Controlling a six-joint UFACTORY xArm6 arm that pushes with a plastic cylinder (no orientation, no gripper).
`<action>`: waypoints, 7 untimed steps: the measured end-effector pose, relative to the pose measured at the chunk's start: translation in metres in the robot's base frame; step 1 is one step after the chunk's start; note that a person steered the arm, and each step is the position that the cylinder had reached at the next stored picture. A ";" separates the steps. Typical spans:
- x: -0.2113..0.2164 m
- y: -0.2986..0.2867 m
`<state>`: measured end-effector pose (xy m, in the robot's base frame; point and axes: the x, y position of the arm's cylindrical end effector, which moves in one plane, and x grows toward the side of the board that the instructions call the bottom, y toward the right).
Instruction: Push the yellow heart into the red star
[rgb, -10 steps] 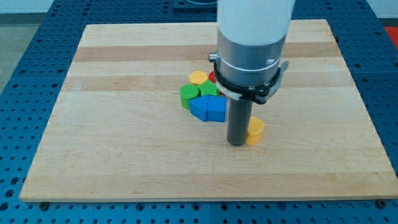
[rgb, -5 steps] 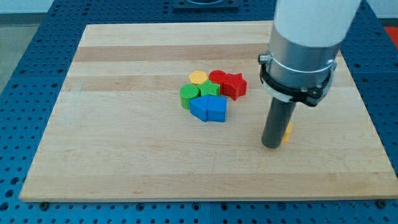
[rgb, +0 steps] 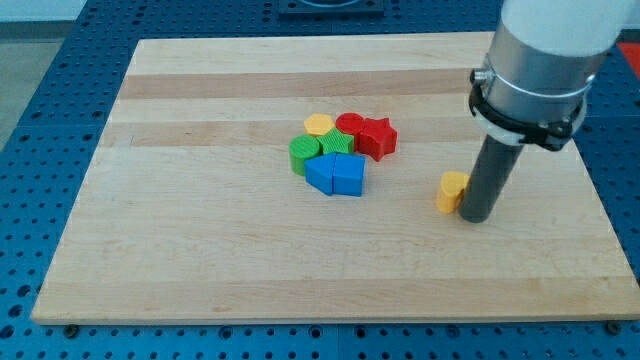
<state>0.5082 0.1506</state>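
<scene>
my tip (rgb: 476, 218) sits just right of the yellow heart (rgb: 452, 191), well right of the red star (rgb: 377, 137); no gripper fitted; an off-centre push could slide the heart past.

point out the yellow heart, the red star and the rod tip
yellow heart (rgb: 451, 190), camera view, its front face
red star (rgb: 377, 136), camera view, its top face
my tip (rgb: 476, 217), camera view, rod's very bottom end

white upper casing | silver collar | black clamp ring | dark rod
</scene>
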 end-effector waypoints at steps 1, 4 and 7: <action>-0.018 -0.004; -0.041 -0.039; -0.052 -0.054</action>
<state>0.4566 0.0964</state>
